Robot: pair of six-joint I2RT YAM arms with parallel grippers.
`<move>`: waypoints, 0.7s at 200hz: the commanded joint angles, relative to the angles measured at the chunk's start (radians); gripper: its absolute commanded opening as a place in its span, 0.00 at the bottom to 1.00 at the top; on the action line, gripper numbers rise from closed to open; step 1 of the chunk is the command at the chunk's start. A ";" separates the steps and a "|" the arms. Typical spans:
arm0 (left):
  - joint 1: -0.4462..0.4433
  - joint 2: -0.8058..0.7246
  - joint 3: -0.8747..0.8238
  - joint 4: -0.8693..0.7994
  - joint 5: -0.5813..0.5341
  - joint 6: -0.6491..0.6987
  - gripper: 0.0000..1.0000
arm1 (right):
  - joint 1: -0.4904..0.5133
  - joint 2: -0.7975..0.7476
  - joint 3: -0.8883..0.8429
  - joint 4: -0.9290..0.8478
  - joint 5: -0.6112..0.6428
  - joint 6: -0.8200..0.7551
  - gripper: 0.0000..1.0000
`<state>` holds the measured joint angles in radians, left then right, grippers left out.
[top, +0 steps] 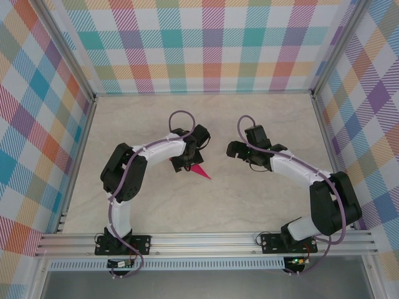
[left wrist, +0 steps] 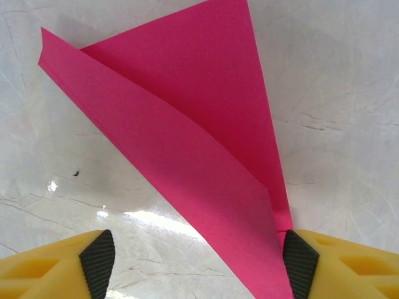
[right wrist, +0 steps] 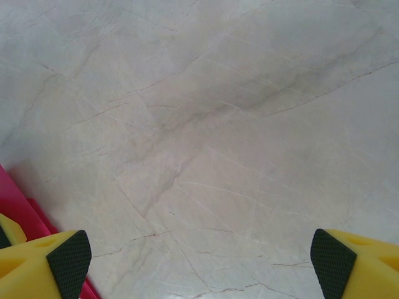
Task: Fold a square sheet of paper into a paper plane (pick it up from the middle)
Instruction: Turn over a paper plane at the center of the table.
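Observation:
The square sheet of paper is magenta-pink and folded into a narrow pointed dart, the paper plane (left wrist: 206,124). It lies on the marble table with one long flap lifted. From above, its tip (top: 202,173) pokes out to the right from under my left gripper (top: 186,163). In the left wrist view the left gripper (left wrist: 199,265) is open. The plane's narrow end sits between the jaws, close against the right pad (left wrist: 300,261) and far from the left pad (left wrist: 98,261). My right gripper (top: 235,151) hangs open (right wrist: 199,261) over bare table, with a pink edge (right wrist: 15,202) at its lower left.
The pale marble tabletop (top: 249,124) is ringed by plaid walls (top: 206,50) on the back and both sides. An aluminium rail (top: 206,243) runs along the near edge by the arm bases. The two grippers face each other near the table's middle, a short gap apart.

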<state>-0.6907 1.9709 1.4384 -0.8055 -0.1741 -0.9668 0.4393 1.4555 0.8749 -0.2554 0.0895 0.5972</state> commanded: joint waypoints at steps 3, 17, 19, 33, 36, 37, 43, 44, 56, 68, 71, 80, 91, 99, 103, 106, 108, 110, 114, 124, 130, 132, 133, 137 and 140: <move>-0.005 -0.005 0.009 -0.008 -0.007 -0.030 0.70 | -0.005 -0.004 -0.005 -0.009 -0.011 0.019 0.93; -0.006 -0.017 0.007 -0.012 -0.017 -0.043 0.66 | -0.004 -0.004 -0.005 -0.013 -0.010 0.018 0.93; -0.005 -0.019 0.006 -0.013 -0.018 -0.045 0.65 | -0.005 -0.004 -0.005 -0.013 -0.011 0.017 0.93; -0.006 -0.040 -0.006 -0.018 -0.031 -0.068 0.60 | -0.005 -0.004 -0.005 -0.015 -0.009 0.016 0.93; -0.006 -0.045 -0.011 -0.018 -0.034 -0.074 0.59 | -0.005 -0.004 -0.005 -0.016 -0.009 0.017 0.93; -0.006 -0.047 -0.012 -0.017 -0.034 -0.077 0.59 | -0.005 -0.004 -0.005 -0.016 -0.009 0.018 0.93; -0.006 -0.059 -0.024 -0.017 -0.040 -0.090 0.58 | -0.005 -0.004 -0.006 -0.014 -0.008 0.018 0.93; -0.006 -0.061 -0.025 -0.016 -0.040 -0.092 0.58 | -0.005 -0.004 -0.005 -0.014 -0.008 0.018 0.93; -0.006 -0.085 -0.052 -0.009 -0.046 -0.114 0.56 | -0.005 0.000 -0.005 -0.011 -0.012 0.021 0.93; -0.005 -0.105 -0.072 -0.008 -0.053 -0.133 0.54 | -0.005 0.004 -0.004 -0.008 -0.015 0.022 0.93; -0.005 -0.109 -0.078 -0.008 -0.055 -0.138 0.53 | -0.005 0.007 -0.002 -0.007 -0.017 0.022 0.93; -0.006 -0.123 -0.091 -0.005 -0.059 -0.150 0.51 | -0.005 0.010 -0.001 -0.007 -0.020 0.023 0.93; -0.006 -0.136 -0.108 0.003 -0.057 -0.163 0.49 | -0.004 0.014 0.001 -0.006 -0.023 0.024 0.93; -0.005 -0.143 -0.118 0.013 -0.052 -0.169 0.48 | -0.005 0.017 0.003 -0.006 -0.023 0.026 0.93; -0.006 -0.144 -0.124 0.016 -0.048 -0.172 0.47 | -0.005 0.017 0.004 -0.006 -0.025 0.025 0.93; -0.005 -0.144 -0.126 0.018 -0.047 -0.174 0.46 | -0.005 0.018 0.004 -0.006 -0.024 0.026 0.93; -0.006 -0.144 -0.128 0.020 -0.045 -0.174 0.46 | -0.005 0.019 0.004 -0.006 -0.024 0.024 0.93; -0.006 -0.144 -0.130 0.022 -0.044 -0.174 0.46 | -0.004 0.019 0.005 -0.006 -0.025 0.025 0.93; -0.006 -0.143 -0.133 0.024 -0.043 -0.174 0.45 | -0.005 0.019 0.005 -0.007 -0.025 0.025 0.93; -0.006 -0.134 -0.136 0.025 -0.045 -0.179 0.44 | -0.005 0.019 0.006 -0.006 -0.026 0.025 0.93; -0.006 -0.128 -0.136 0.027 -0.046 -0.177 0.43 | -0.005 0.018 0.006 -0.006 -0.027 0.025 0.93; -0.006 -0.126 -0.136 0.029 -0.046 -0.176 0.43 | -0.005 0.018 0.006 -0.006 -0.028 0.026 0.92; -0.006 -0.125 -0.137 0.030 -0.046 -0.176 0.43 | -0.005 0.019 0.006 -0.007 -0.028 0.026 0.93; -0.006 -0.122 -0.137 0.034 -0.046 -0.175 0.42 | -0.005 0.018 0.006 -0.007 -0.028 0.025 0.92; -0.006 -0.120 -0.136 0.036 -0.046 -0.174 0.41 | -0.005 0.019 0.006 -0.007 -0.029 0.024 0.92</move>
<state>-0.6907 1.8523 1.3163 -0.7818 -0.2035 -1.1179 0.4393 1.4631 0.8749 -0.2554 0.0750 0.6140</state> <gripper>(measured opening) 0.431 0.925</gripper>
